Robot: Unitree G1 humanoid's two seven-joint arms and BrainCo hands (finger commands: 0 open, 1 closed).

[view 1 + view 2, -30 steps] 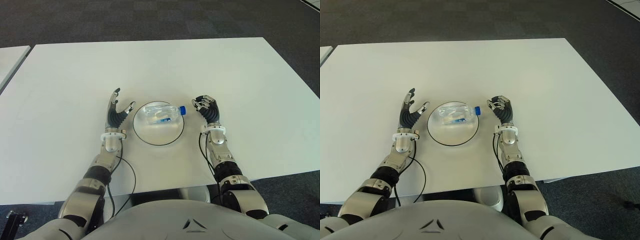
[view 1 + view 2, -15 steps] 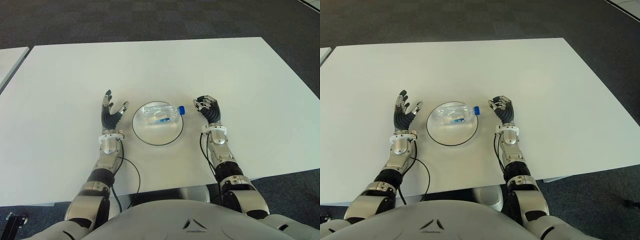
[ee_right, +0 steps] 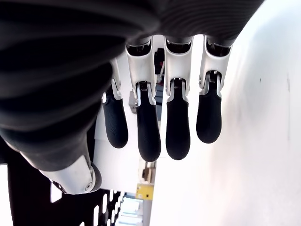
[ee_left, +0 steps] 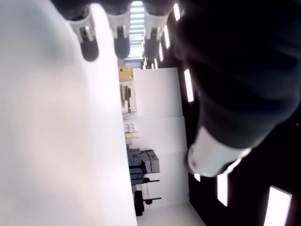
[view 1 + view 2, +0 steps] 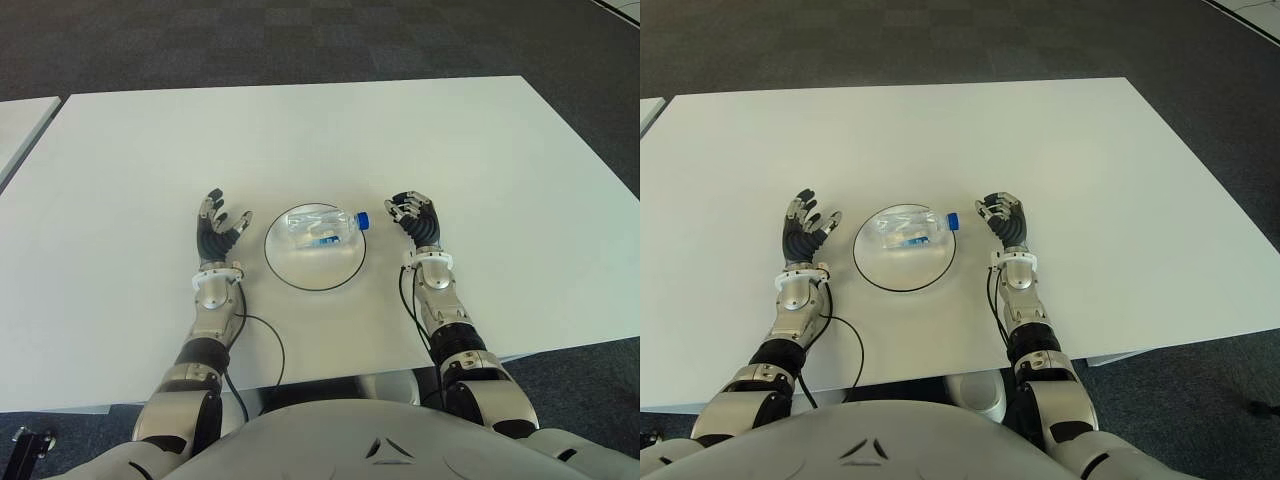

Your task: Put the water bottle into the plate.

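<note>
On the white table (image 5: pixel 300 130), left to right: left hand (image 5: pixel 216 231) just left of the plate (image 5: pixel 312 275), fingers loosely spread, holding nothing. Clear water bottle (image 5: pixel 325 227) lies on its side inside the round black-rimmed plate, blue cap (image 5: pixel 365 220) poking over the plate's right rim. Right hand (image 5: pixel 415 219) sits just right of the cap, apart from it, 4 fingers (image 3: pixel 178 127) partly curled, empty. A black cable (image 5: pixel 262 345) loops by the left forearm.
</note>
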